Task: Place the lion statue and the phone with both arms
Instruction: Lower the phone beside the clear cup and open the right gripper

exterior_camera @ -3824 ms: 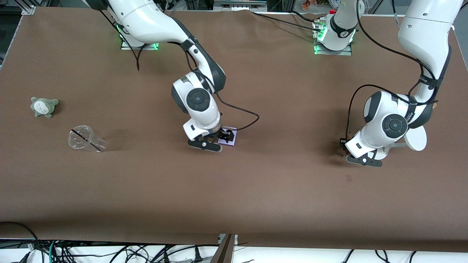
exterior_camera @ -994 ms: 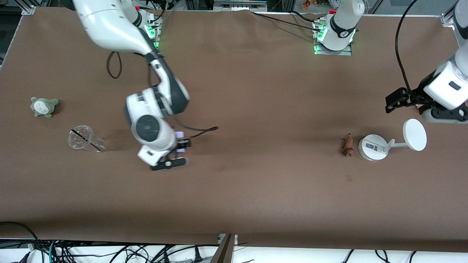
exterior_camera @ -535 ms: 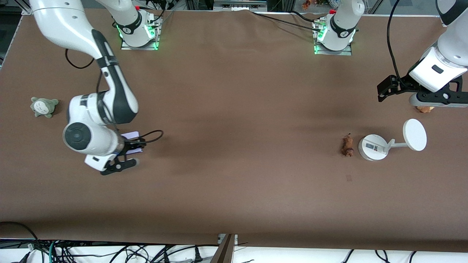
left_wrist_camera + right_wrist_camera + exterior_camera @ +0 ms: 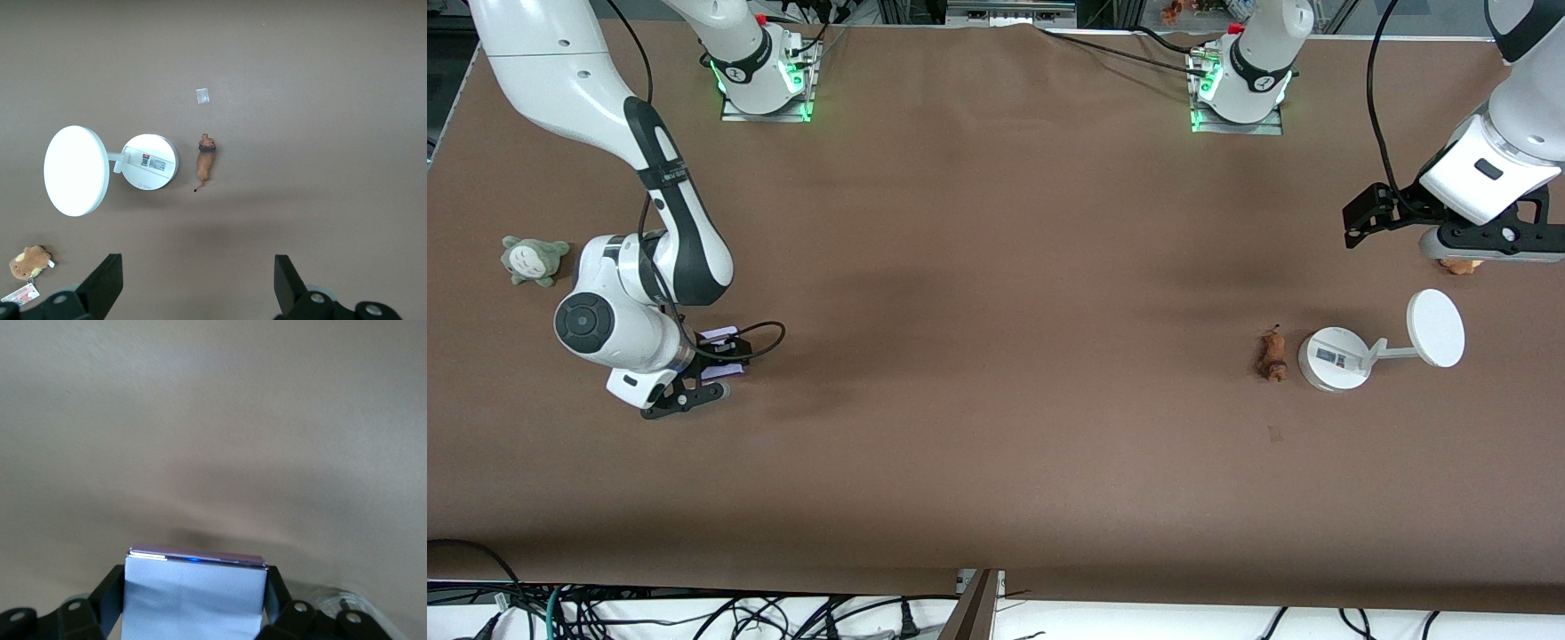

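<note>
The lion statue (image 4: 1271, 356), small and orange-brown, lies on the table beside the base of the white stand (image 4: 1332, 359); it also shows in the left wrist view (image 4: 205, 160). My left gripper (image 4: 1354, 228) is open and empty, raised over the table near the stand, at the left arm's end (image 4: 198, 283). My right gripper (image 4: 716, 356) is shut on the pale lavender phone (image 4: 715, 337) and holds it low over the table at the right arm's end. In the right wrist view the phone (image 4: 193, 597) sits flat between the two fingers (image 4: 113, 595).
The stand's disc (image 4: 1435, 327) juts toward the table's end. A brown plush with a tag (image 4: 29, 261) lies close to the left hand. A grey-green plush (image 4: 534, 260) lies near the right arm's wrist. A small pale patch (image 4: 203, 96) marks the cloth.
The right arm has carried the phone across the table toward its own end and now hides the clear cup. The left arm let go of the lion earlier, rose, and is almost still.
</note>
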`<state>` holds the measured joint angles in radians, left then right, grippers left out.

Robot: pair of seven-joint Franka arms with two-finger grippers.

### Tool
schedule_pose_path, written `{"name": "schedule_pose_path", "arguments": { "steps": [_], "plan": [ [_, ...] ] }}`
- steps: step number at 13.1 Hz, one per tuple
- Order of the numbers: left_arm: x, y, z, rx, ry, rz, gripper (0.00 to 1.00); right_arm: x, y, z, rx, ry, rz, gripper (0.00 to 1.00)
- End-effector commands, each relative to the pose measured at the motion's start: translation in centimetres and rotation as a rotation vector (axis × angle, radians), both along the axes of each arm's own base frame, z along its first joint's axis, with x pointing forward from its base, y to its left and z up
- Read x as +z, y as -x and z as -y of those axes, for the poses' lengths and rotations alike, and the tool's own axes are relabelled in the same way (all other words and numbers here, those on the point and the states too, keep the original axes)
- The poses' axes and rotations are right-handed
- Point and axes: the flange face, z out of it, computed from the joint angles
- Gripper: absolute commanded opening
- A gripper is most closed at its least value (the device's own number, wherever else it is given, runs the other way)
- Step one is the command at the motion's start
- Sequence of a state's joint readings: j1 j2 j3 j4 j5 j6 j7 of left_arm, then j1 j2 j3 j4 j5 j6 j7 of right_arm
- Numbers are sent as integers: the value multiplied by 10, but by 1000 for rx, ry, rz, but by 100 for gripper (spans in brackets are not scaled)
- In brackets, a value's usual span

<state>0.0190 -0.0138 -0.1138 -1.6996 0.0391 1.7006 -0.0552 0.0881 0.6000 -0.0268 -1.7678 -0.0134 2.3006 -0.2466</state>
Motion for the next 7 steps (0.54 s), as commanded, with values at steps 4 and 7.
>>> {"name": "schedule_pose_path", "arguments": {
  "steps": [4,7],
  "plan": [
    [4,5,5,-12,-14,5,100,-40,24,13,0,-15,46,30],
    [5,5,4,-12,-12,6,100,-52,27,13,-3,-16,41,33]
  ]
}}
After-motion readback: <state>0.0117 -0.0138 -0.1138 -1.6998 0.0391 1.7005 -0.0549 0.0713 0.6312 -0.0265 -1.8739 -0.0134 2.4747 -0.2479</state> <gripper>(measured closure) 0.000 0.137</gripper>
